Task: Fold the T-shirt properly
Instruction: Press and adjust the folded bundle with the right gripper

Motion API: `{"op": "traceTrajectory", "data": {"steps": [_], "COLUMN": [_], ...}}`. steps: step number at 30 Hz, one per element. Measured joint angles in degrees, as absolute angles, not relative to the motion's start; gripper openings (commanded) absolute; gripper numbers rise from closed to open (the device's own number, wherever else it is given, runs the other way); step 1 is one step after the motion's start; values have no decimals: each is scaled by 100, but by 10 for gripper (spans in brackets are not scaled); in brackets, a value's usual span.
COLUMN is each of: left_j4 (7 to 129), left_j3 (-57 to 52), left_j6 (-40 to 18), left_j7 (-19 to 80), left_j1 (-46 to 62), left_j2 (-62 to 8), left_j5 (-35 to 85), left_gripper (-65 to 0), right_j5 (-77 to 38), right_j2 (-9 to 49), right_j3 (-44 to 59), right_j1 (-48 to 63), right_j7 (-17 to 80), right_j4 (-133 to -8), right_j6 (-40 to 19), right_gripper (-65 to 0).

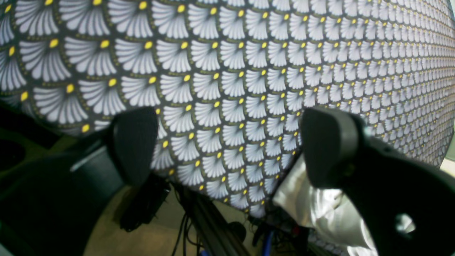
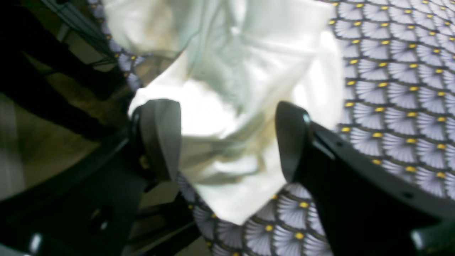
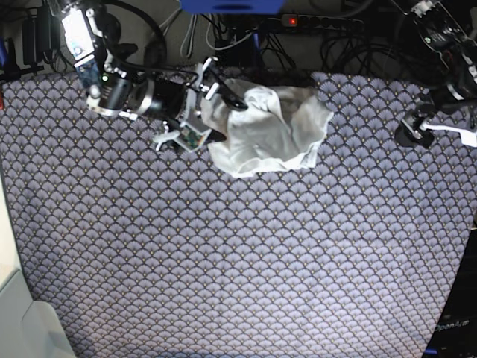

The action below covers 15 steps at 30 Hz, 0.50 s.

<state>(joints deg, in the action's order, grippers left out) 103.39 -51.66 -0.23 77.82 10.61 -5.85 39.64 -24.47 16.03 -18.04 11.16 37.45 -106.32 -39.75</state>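
your right gripper point(image 2: 227, 142) is open above the crumpled shirt point(image 3: 264, 127); your left gripper point(image 3: 417, 133) stands open, well apart from it. closing the right now could pinch several bunched layers, dragging the heap instead of spreading it.
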Motion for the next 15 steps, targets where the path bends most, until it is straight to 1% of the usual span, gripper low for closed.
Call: {"op": "traceTrajectory", "data": {"steps": [8, 15], "left_j4": [10350, 10350], "left_j3": [-5177, -5177], "left_j6": [-23, -23], "left_j7": [7804, 7824], "left_j1": [1076, 1079], "left_j2": [-587, -593], "left_j5": [3964, 3964], "left_gripper": [-26, -26], "right_j5": [-2445, -2425], "right_j2": [1603, 1393], "right_j3": [-2381, -3485], "right_j1": [829, 384], "right_j7": [3741, 3758], "right_j4": [-10313, -10322], "right_j6": [-3964, -3957], "right_gripper": [-227, -227]}}
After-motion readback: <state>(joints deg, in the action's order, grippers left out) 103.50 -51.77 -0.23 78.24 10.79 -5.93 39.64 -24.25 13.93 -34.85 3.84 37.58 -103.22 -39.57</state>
